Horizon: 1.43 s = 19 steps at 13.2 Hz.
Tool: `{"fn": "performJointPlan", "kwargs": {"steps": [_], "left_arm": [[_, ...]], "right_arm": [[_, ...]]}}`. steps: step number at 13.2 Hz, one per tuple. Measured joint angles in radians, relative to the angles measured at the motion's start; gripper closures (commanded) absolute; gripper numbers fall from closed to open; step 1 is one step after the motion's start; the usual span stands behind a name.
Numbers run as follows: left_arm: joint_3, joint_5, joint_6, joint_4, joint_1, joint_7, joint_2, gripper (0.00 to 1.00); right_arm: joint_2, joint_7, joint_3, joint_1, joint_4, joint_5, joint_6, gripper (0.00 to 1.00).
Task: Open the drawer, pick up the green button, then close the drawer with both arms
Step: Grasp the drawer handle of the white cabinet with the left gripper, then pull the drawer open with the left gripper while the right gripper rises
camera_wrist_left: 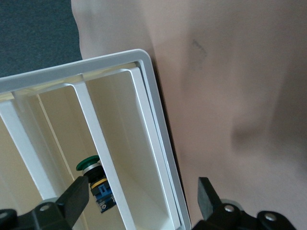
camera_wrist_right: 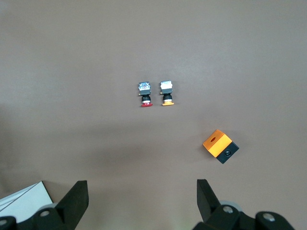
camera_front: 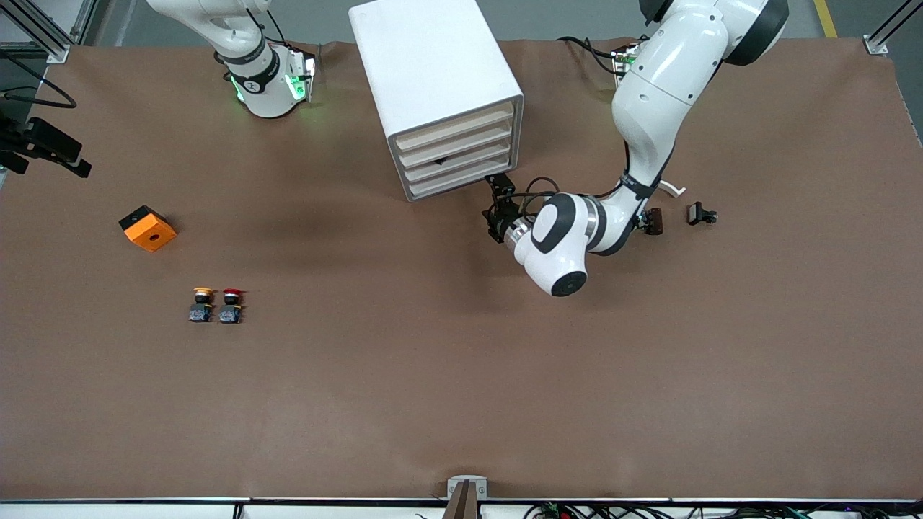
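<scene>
The white cabinet (camera_front: 433, 65) stands near the robots' bases with four cream-fronted drawers. The third drawer down (camera_front: 461, 160) sits flush with the others and has a dark spot at its front. In the left wrist view the green-capped button (camera_wrist_left: 89, 165) shows inside that drawer (camera_wrist_left: 57, 139). My left gripper (camera_front: 496, 207) is open in front of the cabinet's lower corner toward the left arm's end. In the left wrist view (camera_wrist_left: 141, 196) one finger is by the button and the other is past the cabinet's edge (camera_wrist_left: 148, 72). My right gripper (camera_wrist_right: 139, 201) is open and empty, high over the table.
A yellow-capped button (camera_front: 202, 303) and a red-capped button (camera_front: 231, 304) stand side by side toward the right arm's end, with an orange box (camera_front: 148, 228) farther from the camera. All three show in the right wrist view. Two small dark parts (camera_front: 701, 214) lie beside the left arm.
</scene>
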Motion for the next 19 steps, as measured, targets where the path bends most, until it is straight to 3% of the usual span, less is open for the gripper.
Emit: {"fn": "performJointPlan", "kwargs": {"steps": [4,7,10,14,15,19], "left_arm": [[-0.001,-0.031,-0.011,0.000,-0.058,-0.125,0.019,0.00],[-0.001,-0.042,-0.085,0.000,-0.069,-0.163,0.040,0.08],[-0.001,-0.044,-0.114,0.000,-0.086,-0.175,0.049,0.35],[-0.001,-0.044,-0.116,0.000,-0.107,-0.180,0.054,0.96],[-0.001,-0.044,-0.116,0.000,-0.107,-0.185,0.054,1.00],[0.001,-0.052,-0.134,0.006,-0.104,-0.216,0.054,1.00]], "right_arm": [[0.000,0.000,0.001,0.000,0.000,0.000,0.007,0.00],[0.000,0.000,0.001,0.000,0.000,0.000,0.008,0.00],[0.000,0.000,0.002,0.000,0.001,0.000,0.009,0.00],[0.000,0.008,0.001,0.000,0.010,0.000,0.009,0.00],[0.000,0.009,0.001,0.000,0.010,0.000,0.010,0.00],[0.004,0.014,0.001,0.000,0.010,0.000,0.011,0.00]]}}
